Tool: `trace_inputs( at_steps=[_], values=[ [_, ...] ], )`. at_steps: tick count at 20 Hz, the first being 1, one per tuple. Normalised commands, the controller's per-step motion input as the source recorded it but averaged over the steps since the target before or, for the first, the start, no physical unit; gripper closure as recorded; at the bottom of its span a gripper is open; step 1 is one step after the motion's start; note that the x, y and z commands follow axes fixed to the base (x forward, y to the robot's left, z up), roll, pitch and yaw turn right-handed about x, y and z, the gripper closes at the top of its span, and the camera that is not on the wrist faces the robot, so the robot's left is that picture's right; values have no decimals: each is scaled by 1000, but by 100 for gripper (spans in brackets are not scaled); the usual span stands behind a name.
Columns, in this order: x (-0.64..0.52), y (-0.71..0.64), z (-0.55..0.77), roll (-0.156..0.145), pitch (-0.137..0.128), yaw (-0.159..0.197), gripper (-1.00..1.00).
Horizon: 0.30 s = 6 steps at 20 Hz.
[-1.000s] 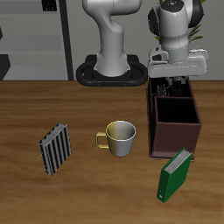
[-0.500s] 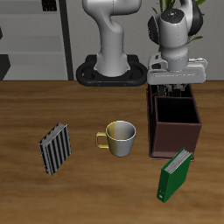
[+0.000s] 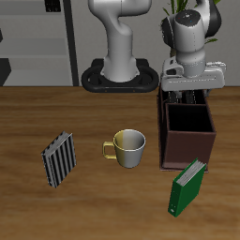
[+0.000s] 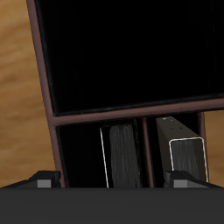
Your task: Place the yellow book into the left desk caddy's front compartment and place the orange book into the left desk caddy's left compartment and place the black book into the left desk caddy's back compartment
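since a second ago the white robot arm's two-finger gripper has risen a little and drifted slightly sideways above the back of the tall dark brown box-shaped left desk caddy, while everything on the wooden table has stayed put. the pincer is released: the fingers are spread wide apart in the wrist view, and nothing shows between them. in the wrist view two slim dark volumes stand upright in the narrow sections behind a divider, one the slim black book with a pale line down its edge, the other a dark book with a lighter top, probably the orange-brown one seen end-on, though that is uncertain. the largest square front compartment looks dark and bare, and the pale striped yellow book is not seen anywhere in these views, so that part of the task seems undone. the risk, as i judge it, is a finger catching a book or the caddy rim on the way up and tipping it. nearer the table's front edge lie a green hardcover book leaning just by the caddy, a grey mug with a yellow handle, and a black-and-white striped book well apart; none should be taken for the targets.
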Motion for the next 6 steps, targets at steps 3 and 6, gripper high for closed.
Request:
trace_inputs(
  at_steps=[3,6],
  values=[
    [-17,17,58,-11,-6,-17,-100],
    [-5,13,58,3,-8,18,-100]
  ],
)
